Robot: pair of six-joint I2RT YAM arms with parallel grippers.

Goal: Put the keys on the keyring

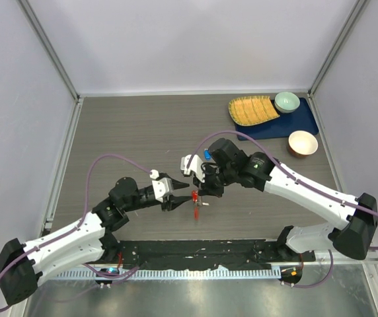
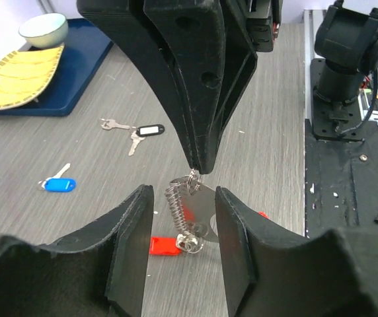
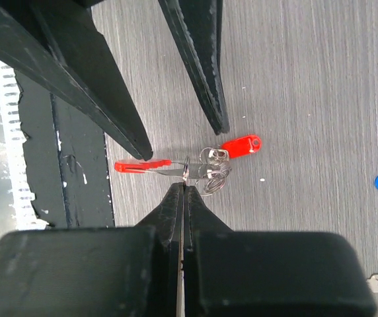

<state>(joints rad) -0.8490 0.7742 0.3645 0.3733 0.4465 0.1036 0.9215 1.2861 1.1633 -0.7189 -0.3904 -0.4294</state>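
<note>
Keyring point(image 2: 199, 210) between left end effector point(image 2: 181, 201) fingers

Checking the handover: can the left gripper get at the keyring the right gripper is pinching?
Probably yes: the open left gripper straddles the keyring hanging from the shut right gripper; nothing lies between.

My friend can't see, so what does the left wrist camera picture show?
The right gripper pinches a silvery keyring that hangs between the open fingers of the left gripper, a red tag just under it. Behind, a blue-tagged key and a black-tagged key lie on the grey table.
</note>
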